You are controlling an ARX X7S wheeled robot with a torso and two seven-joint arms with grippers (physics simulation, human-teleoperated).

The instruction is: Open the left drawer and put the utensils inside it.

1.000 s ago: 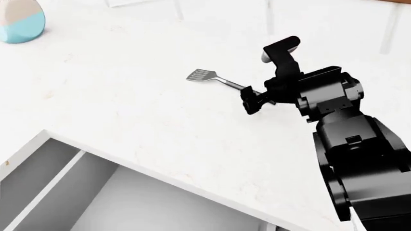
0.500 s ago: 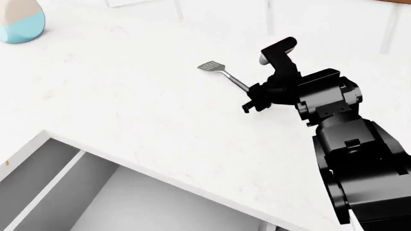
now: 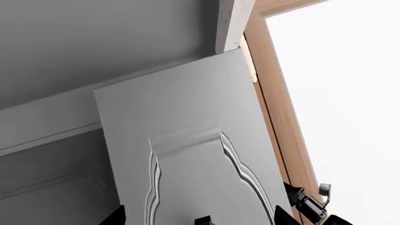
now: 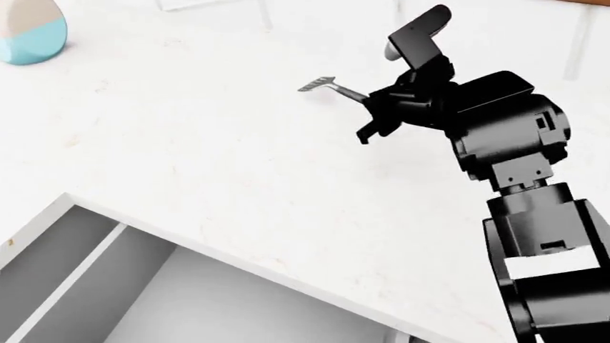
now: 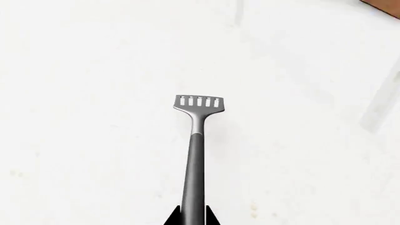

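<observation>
My right gripper (image 4: pixel 368 118) is shut on the dark handle of the slotted metal spatula (image 4: pixel 321 86) and holds it above the white counter (image 4: pixel 191 157), blade pointing away from the arm. In the right wrist view the spatula (image 5: pixel 195 140) runs straight out from between the gripper (image 5: pixel 190 219) fingertips. The left drawer (image 4: pixel 57 246) stands open at the lower left of the head view, grey inside with a divider (image 4: pixel 74 277). My left gripper (image 3: pixel 200 221) is open below the counter, facing a cabinet door (image 3: pixel 187 122), with nothing between its fingers.
A blue-and-beige pot (image 4: pixel 28 32) stands at the counter's far left. The counter's front edge (image 4: pixel 238 264) overhangs the open drawer. Beside the arched-moulding cabinet door runs a wood-coloured strip (image 3: pixel 275 122).
The right gripper has risen and moved further back with the spatula. The spatula's blade has come up off the counter and swung to the right.
</observation>
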